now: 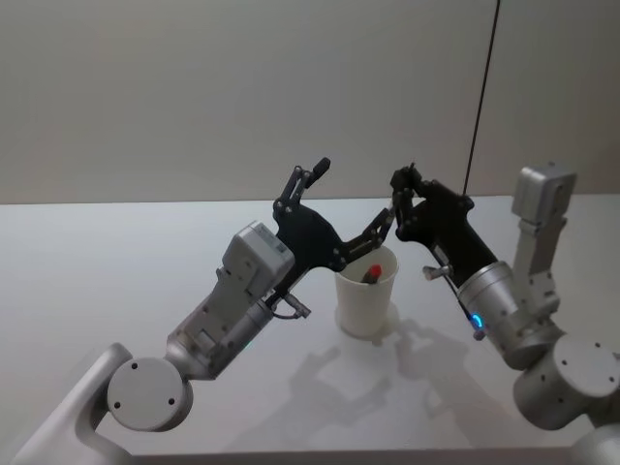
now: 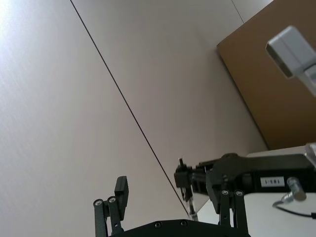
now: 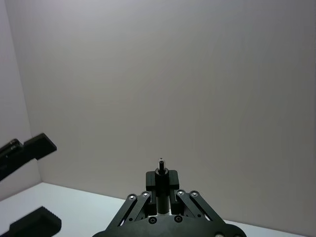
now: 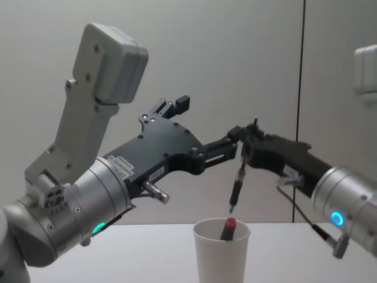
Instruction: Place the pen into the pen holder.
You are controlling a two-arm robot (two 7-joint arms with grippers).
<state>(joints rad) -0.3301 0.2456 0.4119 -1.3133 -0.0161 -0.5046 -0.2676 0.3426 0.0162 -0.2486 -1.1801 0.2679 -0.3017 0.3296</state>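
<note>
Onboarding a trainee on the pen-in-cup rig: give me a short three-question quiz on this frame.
1. Fill in: the left gripper, reaching in beside the pen, has its jaws ____.
2. What grips the slim dark pen that hangs tip down above the white paper cup?
A. the left gripper
B. the right gripper
C. nothing, it lies on the table
3. True or false: the white paper cup is empty.

Key: 1 open. 2 B. 3 false, a red-tipped stick already stands inside it.
</note>
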